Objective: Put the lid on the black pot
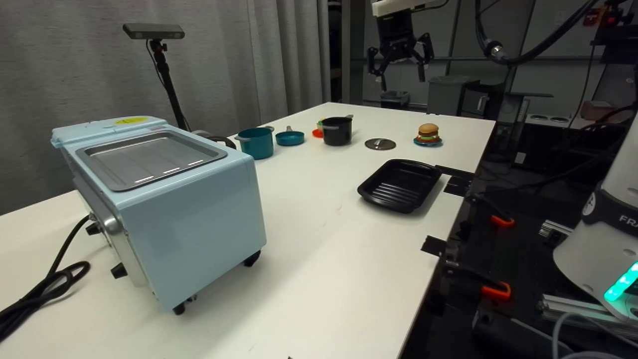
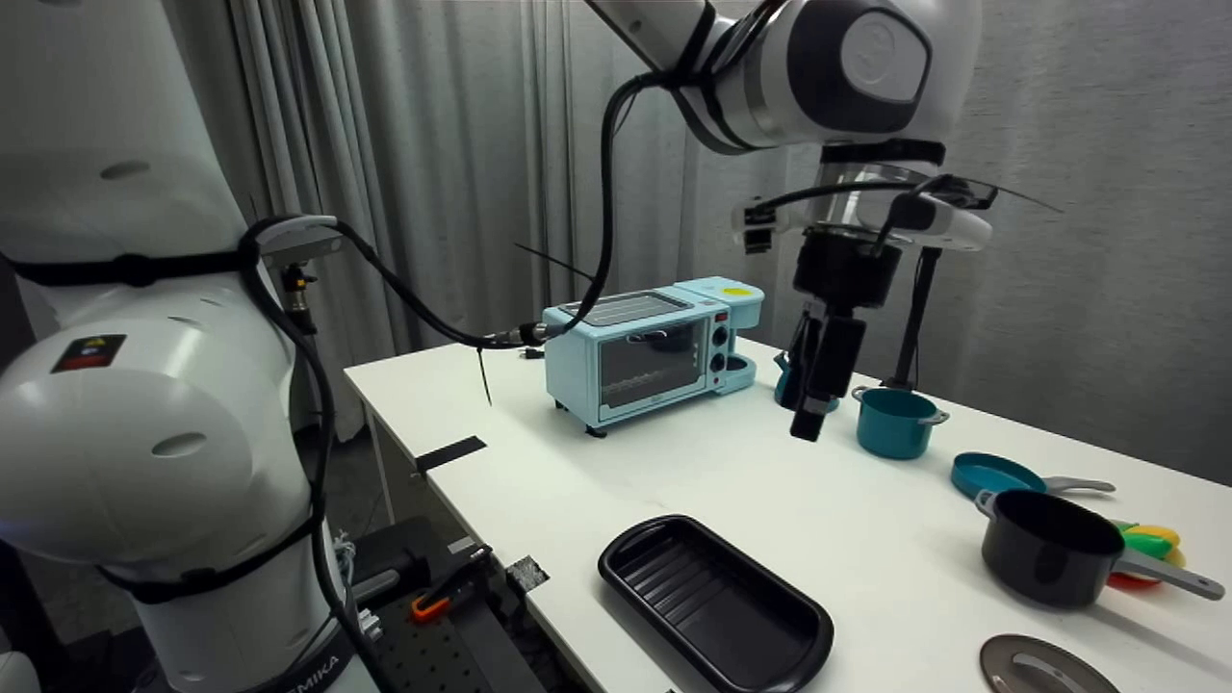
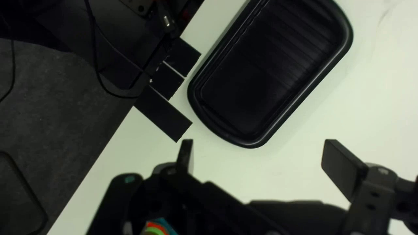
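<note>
Pincer (image 1: 402, 79) spread wide, high over desk (image 1: 319, 259); lid (image 1: 380, 145) below it, off black pot (image 1: 337, 131)

I have the fingers (image 3: 341, 171) well apart, white desk showing between them in the wrist view. Lid lies flat, handle up, well below my pincer; can't tell if it's straight under. Lid sits about midway between the long edge by the robot base (image 1: 593, 259) and the long edge by the curtain (image 1: 214, 85), toward the short edge away from the toaster oven (image 1: 194, 224). Black pot upright, near the lid, not touching, closer to the curtain edge. Burger toy (image 1: 428, 134) on the lid's other side, toward the corner of base edge and that short edge. Black tray (image 1: 398, 187) close by the base edge; I see it past the fingers in the wrist view.
</note>
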Robot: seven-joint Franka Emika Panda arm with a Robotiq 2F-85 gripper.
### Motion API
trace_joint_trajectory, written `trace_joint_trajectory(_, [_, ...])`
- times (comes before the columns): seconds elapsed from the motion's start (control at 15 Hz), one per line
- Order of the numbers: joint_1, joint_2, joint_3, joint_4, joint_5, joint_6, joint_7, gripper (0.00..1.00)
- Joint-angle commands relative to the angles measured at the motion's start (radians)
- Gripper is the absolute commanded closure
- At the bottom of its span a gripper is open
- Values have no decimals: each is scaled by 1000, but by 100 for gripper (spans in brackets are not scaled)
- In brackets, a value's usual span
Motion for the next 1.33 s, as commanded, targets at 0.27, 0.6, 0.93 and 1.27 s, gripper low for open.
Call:
trace_joint_trajectory(0.27, [-38, 37, -53, 13, -32, 18, -8, 0])
trace_joint_trajectory(0.6, [-30, 36, -43, 13, -32, 18, -5, 0])
trace_joint_trajectory(0.93, [-25, 33, -41, 10, 18, 132, -1, 0])
trace_joint_trajectory(1.27, [-21, 133, -39, 93, 98, 309, 55, 0])
